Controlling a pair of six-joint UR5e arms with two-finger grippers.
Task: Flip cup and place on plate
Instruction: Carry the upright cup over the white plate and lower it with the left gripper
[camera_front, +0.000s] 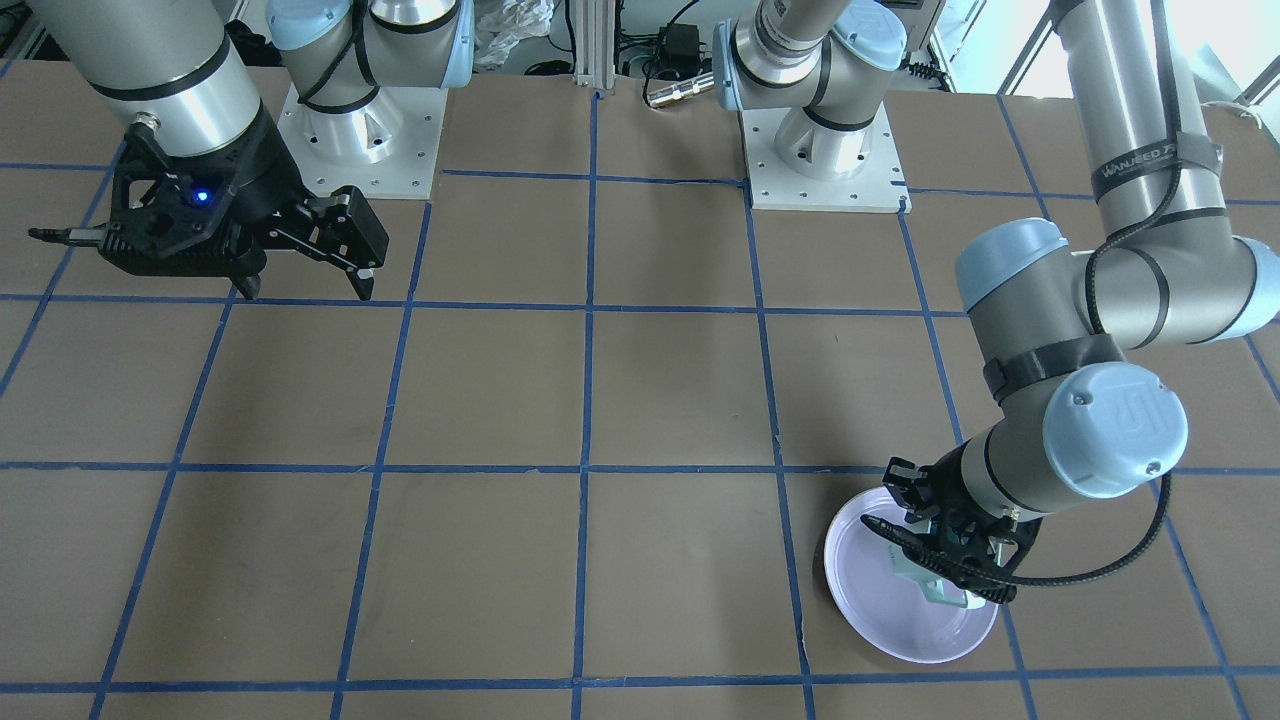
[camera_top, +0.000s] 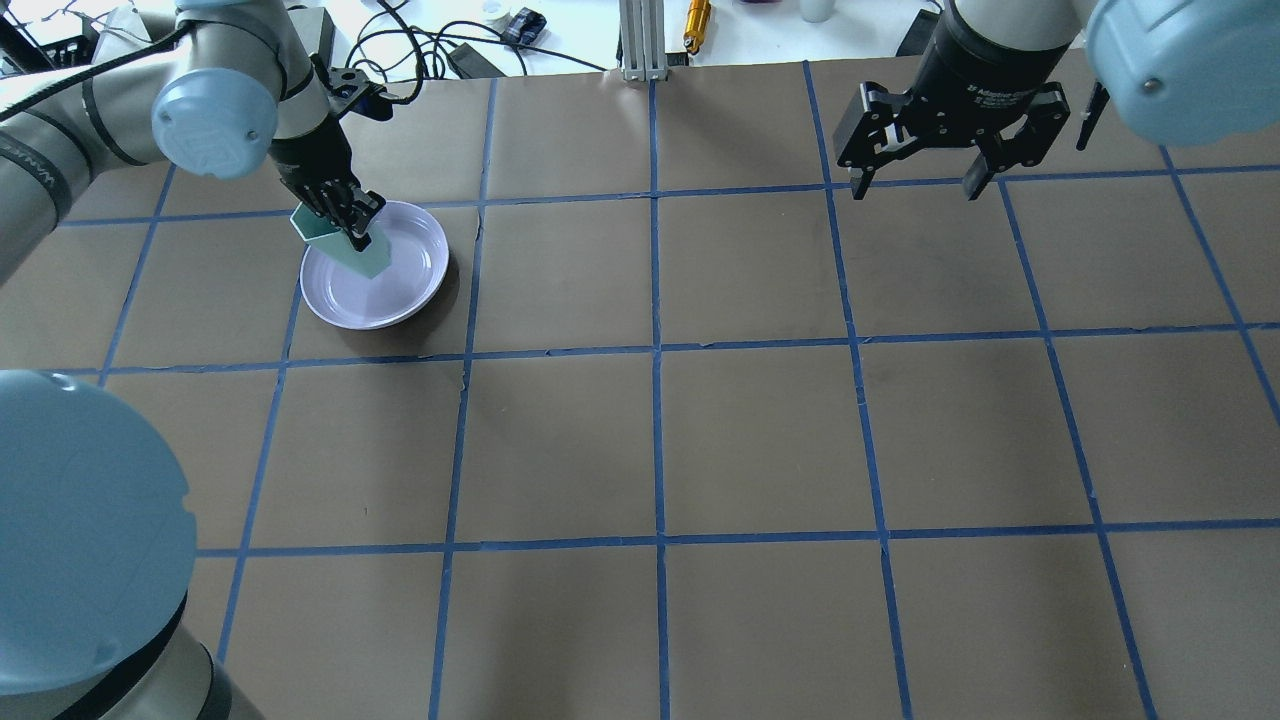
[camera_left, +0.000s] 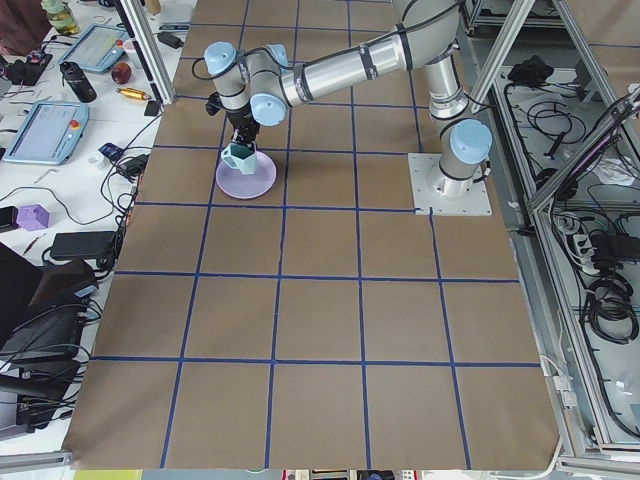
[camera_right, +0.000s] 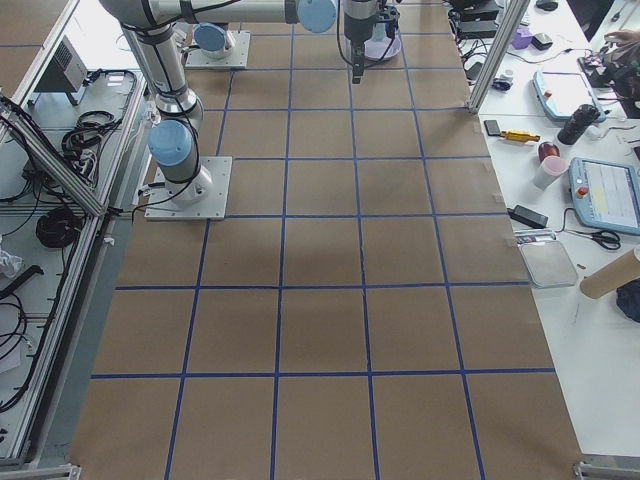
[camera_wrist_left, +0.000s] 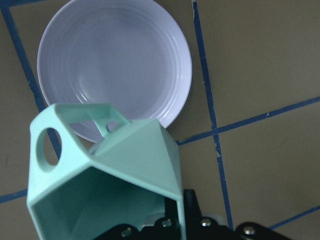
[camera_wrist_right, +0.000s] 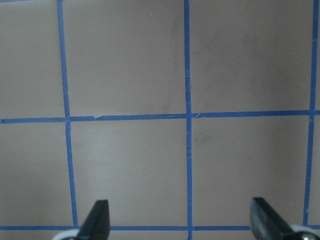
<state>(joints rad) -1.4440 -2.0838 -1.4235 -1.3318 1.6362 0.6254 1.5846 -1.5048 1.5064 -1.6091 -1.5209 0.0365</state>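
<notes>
The pale mint-green faceted cup (camera_top: 352, 250) is held tilted in the air just above the lavender plate (camera_top: 400, 285). My left gripper (camera_top: 347, 218) is shut on the cup's wall. In the left wrist view the cup (camera_wrist_left: 125, 165) shows its open hexagonal mouth to the camera, with the handle at the upper left, and the plate (camera_wrist_left: 125, 55) lies bare below it. From the front the cup (camera_front: 922, 578) hangs over the plate's (camera_front: 870, 590) right part. My right gripper (camera_top: 915, 188) is open and empty, far off on the other side of the table.
The brown table (camera_top: 660, 440) has a grid of blue tape. The two arm bases (camera_front: 360, 130) stand at the robot's edge. Cables and small tools (camera_top: 500, 30) lie beyond the far edge. The right wrist view shows only table under the open fingers (camera_wrist_right: 97, 220).
</notes>
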